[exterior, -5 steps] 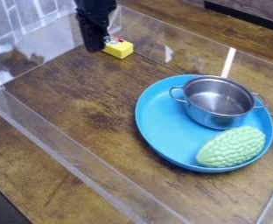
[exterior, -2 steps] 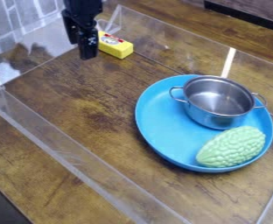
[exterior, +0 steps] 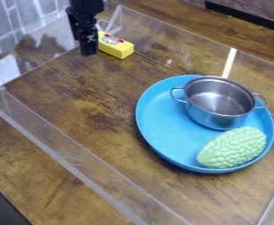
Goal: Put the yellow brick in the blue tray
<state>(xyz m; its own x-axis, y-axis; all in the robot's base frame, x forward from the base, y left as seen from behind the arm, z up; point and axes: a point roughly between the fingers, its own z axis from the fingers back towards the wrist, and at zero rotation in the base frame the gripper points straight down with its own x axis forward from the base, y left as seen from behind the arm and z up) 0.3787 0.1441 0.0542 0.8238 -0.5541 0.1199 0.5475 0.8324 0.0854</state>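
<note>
Yellow brick: lying flat on the desk, toward its far edge on the left side of the view, label facing up.
Gripper: hovering just beside the brick, on its left in the view — jaws too dark and blurred to tell whether they are standing apart or together; no brick is hanging from them.
Just changed: the gripper is now sitting farther left in the view than a second ago, leaving more of the brick showing; the brick itself is hardly shifting.
Meaning: the pick-up is probably still waiting; the gripper is needing to line up over the brick.
Blue tray: resting toward the right, carrying the steel pot and green bumpy object — bare blue surface is showing at its left.
</note>
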